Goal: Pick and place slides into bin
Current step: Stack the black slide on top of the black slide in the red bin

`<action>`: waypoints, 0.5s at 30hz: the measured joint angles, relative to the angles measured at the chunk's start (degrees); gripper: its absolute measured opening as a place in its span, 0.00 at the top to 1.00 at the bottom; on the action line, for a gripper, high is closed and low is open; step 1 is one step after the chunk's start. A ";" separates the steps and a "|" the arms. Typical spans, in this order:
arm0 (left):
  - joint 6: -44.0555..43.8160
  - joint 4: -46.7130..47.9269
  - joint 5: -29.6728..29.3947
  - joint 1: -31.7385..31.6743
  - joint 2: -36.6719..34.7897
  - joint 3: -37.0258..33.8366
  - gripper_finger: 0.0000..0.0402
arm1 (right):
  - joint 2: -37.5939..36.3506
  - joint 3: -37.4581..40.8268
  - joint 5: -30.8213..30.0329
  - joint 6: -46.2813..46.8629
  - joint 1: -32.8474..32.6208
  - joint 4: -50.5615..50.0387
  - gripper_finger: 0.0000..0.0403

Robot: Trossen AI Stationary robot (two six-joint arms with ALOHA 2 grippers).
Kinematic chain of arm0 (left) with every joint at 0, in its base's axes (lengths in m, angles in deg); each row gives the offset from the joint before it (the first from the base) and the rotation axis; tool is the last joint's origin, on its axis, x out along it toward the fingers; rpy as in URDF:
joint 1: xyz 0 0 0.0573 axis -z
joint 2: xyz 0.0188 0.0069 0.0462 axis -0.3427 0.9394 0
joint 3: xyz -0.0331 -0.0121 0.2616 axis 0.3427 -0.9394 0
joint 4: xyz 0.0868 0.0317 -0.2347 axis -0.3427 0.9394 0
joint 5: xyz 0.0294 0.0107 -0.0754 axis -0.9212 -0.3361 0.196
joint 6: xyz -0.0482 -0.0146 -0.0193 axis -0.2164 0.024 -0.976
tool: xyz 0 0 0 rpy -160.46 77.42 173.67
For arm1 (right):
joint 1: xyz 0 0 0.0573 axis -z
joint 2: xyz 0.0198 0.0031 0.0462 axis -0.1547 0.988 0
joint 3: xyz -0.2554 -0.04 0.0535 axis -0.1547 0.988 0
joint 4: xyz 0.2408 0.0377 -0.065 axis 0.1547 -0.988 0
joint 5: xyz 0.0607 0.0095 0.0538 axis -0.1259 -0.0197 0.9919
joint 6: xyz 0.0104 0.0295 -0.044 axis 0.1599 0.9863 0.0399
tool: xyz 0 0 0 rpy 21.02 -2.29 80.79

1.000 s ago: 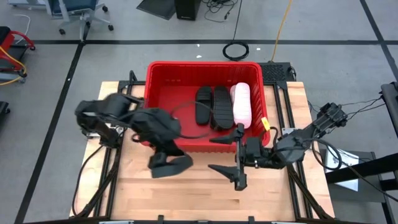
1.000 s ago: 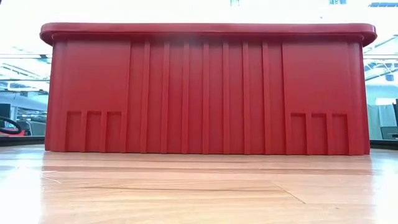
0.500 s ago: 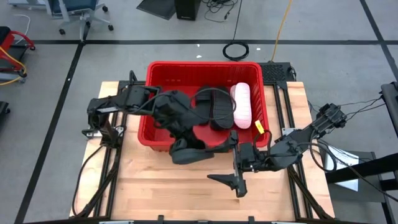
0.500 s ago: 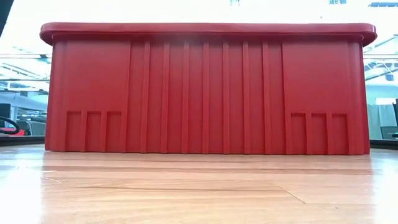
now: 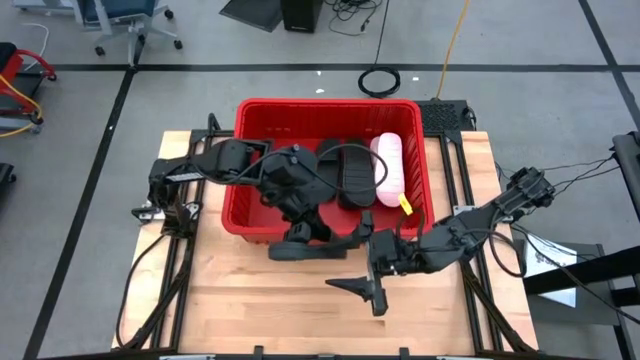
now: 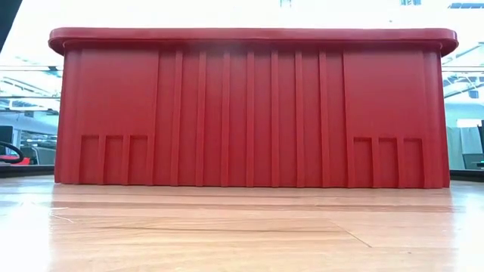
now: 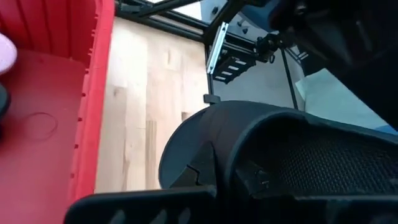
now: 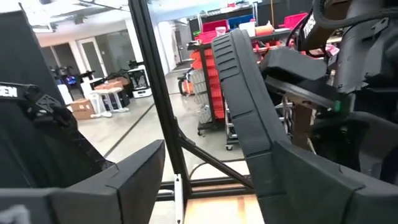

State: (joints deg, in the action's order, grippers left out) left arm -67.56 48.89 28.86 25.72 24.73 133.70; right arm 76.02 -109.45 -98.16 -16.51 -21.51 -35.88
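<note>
The red bin point(image 5: 243, 170) stands at the table's far middle and fills the low view point(image 6: 249, 113). In it lie two black slides point(image 5: 343, 172) and a pale pink slide point(image 5: 388, 168). My left gripper point(image 5: 300, 232) is shut on another black slide point(image 5: 305, 248) over the bin's near wall. That slide also fills the left wrist view point(image 7: 280, 155). My right gripper point(image 5: 358, 262) is open just right of that slide, at the bin's near right. Its far finger point(image 5: 362, 236) is by the slide's end; I cannot tell whether they touch. The other slides are in the bin. My left gripper comes down from above onto the black slide, near its wide strap point(image 7: 249, 134). The gripper's own body hides the exact place of contact. The slide is lifted clear of the table and lies roughly level, along the bin's near wall.
Bare wooden table point(image 5: 270, 310) lies near of the bin. Black frame rails point(image 5: 170, 270) run along both table sides. Cables and an office chair are on the floor beyond the table.
My left gripper has carried the black slide from the table's near left toward the bin, to a place over its near wall. My right gripper has shifted a little toward the table's left edge, closer to the slide.
</note>
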 joint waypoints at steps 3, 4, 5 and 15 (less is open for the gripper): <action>-0.03 0.83 0.38 0.35 0.25 0.01 1.00 | -0.12 0.00 0.05 -0.18 0.24 -0.59 0.30; -0.12 1.03 0.73 0.39 0.25 -0.01 1.00 | -0.13 0.02 0.06 -0.32 0.24 -0.67 0.31; -0.36 1.25 0.83 0.45 0.25 -0.01 1.00 | -0.13 0.02 0.01 -0.44 0.25 -0.96 0.31; 0.54 2.21 1.99 0.77 0.25 0.00 1.00 | -0.28 0.09 -0.55 3.55 1.75 -5.35 0.32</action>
State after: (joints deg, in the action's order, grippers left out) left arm -67.03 51.10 30.85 26.50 24.98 133.71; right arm 75.74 -109.36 -98.71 -12.96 -19.76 -41.23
